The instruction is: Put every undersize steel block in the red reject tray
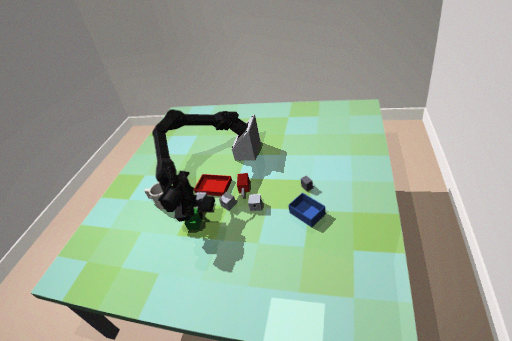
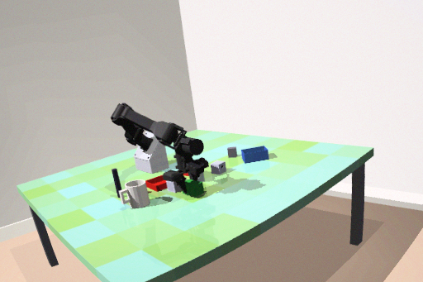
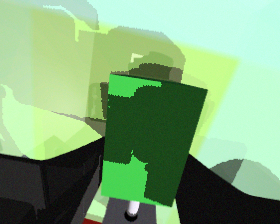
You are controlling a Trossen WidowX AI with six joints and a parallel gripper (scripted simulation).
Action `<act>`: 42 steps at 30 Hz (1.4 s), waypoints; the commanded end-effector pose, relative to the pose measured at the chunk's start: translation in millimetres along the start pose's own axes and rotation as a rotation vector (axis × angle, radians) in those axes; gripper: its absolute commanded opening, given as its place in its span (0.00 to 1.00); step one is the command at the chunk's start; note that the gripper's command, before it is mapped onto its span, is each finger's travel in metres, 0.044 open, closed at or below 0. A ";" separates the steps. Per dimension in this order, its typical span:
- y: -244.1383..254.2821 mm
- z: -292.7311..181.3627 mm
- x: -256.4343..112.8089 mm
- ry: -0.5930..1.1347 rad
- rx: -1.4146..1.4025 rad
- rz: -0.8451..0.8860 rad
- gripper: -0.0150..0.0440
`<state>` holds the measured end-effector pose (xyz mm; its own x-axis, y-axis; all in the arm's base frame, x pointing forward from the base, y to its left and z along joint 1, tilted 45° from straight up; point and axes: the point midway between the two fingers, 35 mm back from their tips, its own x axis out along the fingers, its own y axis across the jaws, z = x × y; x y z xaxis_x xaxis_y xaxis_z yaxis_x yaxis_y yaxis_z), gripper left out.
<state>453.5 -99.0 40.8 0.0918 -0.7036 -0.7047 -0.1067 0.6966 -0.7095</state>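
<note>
From above, mug (image 1: 157,190) (image 2: 138,194) left of reject tray (image 1: 214,184) (image 2: 155,184), block (image 1: 306,183) (image 2: 232,152) behind bin (image 1: 308,211) (image 2: 254,155)

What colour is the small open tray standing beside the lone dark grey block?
Blue; it shows best in the top view.

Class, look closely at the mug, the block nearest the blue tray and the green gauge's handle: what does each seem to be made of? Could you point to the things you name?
Mug (image 2: 138,194): probably glazed ceramic, pale with a faceted wall.
Block (image 1: 307,183) (image 2: 232,152): perhaps metal, plain grey, with no bright glint.
Gauge's handle (image 1: 193,221) (image 2: 194,188) (image 3: 156,130): likely plastic or painted metal, evenly green, flat-faced.
</note>
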 end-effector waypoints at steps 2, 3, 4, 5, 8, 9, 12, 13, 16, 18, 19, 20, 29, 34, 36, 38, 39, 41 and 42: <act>-2.1 4.1 -5.1 -0.010 0.000 -0.001 0.25; -2.1 4.4 -5.2 -0.010 0.000 -0.001 0.25; -2.1 4.5 -5.2 -0.010 0.000 -0.001 0.25; -2.1 4.5 -5.2 -0.010 0.000 -0.001 0.25; -2.1 4.5 -5.2 -0.010 0.000 -0.001 0.25; -2.1 4.5 -5.2 -0.010 0.000 -0.001 0.25; -1.6 4.4 -4.9 -0.010 0.000 -0.001 0.25; -1.1 4.2 -4.6 -0.010 0.000 -0.001 0.25; 0.7 3.7 -3.3 -0.010 0.000 -0.001 0.25; 2.4 3.1 -2.2 -0.010 0.000 -0.001 0.25; 3.3 2.8 -1.6 -0.010 0.000 -0.001 0.25; 4.1 2.5 -1.1 -0.010 0.000 -0.001 0.25; 4.2 2.5 -1.3 -0.010 0.001 -0.001 0.25; 1.7 3.5 -4.3 -0.010 0.000 -0.001 0.25; 0.9 3.8 -5.2 -0.010 0.001 -0.001 0.25; 0.6 4.1 -5.5 -0.010 0.001 -0.001 0.25; 0.5 4.2 -5.6 -0.010 0.001 -0.001 0.25; 0.5 4.2 -5.6 -0.010 0.001 -0.001 0.25; 0.5 4.2 -5.6 -0.010 0.001 -0.001 0.25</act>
<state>454.4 -98.0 41.1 0.0914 -0.7034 -0.7049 -0.1100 0.6964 -0.7092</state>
